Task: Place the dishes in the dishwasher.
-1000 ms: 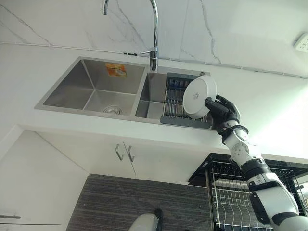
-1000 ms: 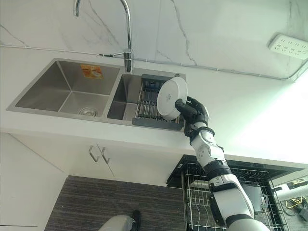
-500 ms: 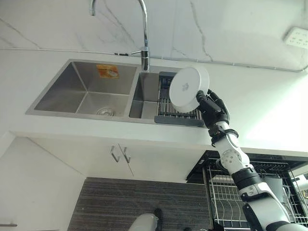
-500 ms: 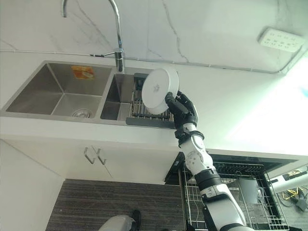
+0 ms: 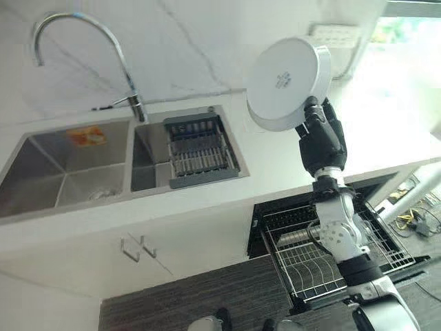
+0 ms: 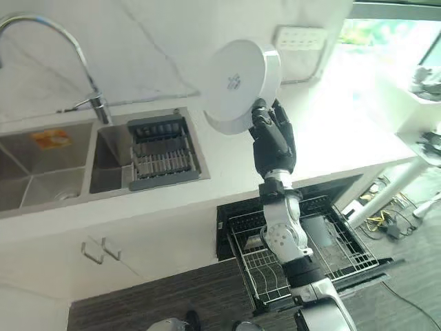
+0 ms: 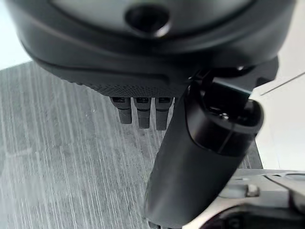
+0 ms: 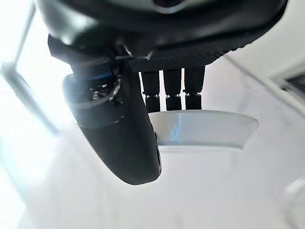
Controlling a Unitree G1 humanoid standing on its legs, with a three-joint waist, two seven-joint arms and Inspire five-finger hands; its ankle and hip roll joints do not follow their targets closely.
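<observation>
A white round dish is held up high over the countertop, its underside facing me, with my right hand shut on its rim from below. In the right wrist view the dish sits against the fingers with the thumb beside it. Below the counter the dishwasher stands open with its wire rack pulled out, under and right of the hand. My left hand hangs over the dark wood floor, fingers relaxed and holding nothing.
A double steel sink lies at the left with a curved faucet and a dark drain rack in its right basin. A white power strip is on the marble wall. White cabinet doors are below the sink.
My right hand has lifted the dish up and to the right, away from the sink's drain rack. The camera has swung too, so the whole scene has shifted left.
</observation>
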